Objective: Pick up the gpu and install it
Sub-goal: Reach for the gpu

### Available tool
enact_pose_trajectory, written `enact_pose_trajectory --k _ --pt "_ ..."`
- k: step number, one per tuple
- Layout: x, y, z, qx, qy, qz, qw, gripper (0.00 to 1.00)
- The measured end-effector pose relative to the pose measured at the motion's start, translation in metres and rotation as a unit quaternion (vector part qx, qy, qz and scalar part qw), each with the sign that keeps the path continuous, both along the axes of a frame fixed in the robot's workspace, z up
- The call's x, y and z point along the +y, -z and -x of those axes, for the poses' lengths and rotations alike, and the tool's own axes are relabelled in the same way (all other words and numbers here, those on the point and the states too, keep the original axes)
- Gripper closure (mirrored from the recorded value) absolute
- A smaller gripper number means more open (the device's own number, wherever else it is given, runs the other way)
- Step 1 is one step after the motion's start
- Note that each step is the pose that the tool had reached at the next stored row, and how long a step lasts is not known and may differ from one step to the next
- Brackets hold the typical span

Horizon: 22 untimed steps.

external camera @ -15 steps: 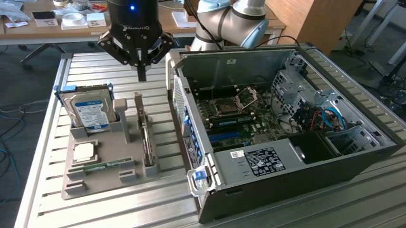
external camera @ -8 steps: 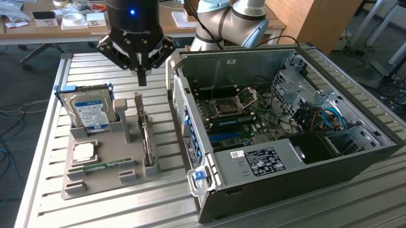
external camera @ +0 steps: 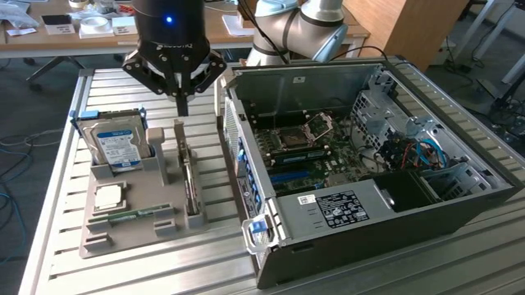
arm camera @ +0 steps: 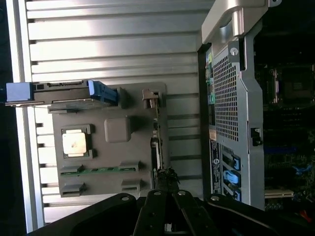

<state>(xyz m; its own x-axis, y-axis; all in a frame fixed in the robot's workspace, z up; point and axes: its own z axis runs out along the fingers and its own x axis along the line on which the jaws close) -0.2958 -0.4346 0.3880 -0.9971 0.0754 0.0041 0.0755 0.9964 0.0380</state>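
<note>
gpu [external camera: 191, 184] edge-on in tray [external camera: 131, 239], faces unreadable; gripper [arm camera: 167, 178] jaws hide one end; hard drive [external camera: 119, 146] label illegible

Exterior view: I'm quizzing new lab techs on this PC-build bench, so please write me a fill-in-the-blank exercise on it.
1. The thin dark rectangular gpu stands on edge in the grey plastic tray, to the exterior view's ___ of the open black computer case.
2. The black gripper above the gpu has its jaws ___.
3. The blue-and-white-labelled hard drive stands to the exterior view's ___ of the gpu.
Missing words: left; shut; left.
</note>
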Motion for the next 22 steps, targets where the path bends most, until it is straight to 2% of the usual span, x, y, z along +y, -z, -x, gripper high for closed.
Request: enact_pose_trajectory --k 7,9,17,22 --pt "-0.0047 0.0015 0.0041 0.0036 0.000 0.0017 1.0000 0.89" --pt "-0.0049 0.0020 0.0053 0.0046 0.000 0.0017 1.0000 0.89" --pt "-0.0049 0.0037 0.0056 0.0049 0.000 0.0017 1.0000 0.89" --pt "-0.0049 0.0090 0.0056 0.0072 0.000 0.0027 1.0000 0.89"
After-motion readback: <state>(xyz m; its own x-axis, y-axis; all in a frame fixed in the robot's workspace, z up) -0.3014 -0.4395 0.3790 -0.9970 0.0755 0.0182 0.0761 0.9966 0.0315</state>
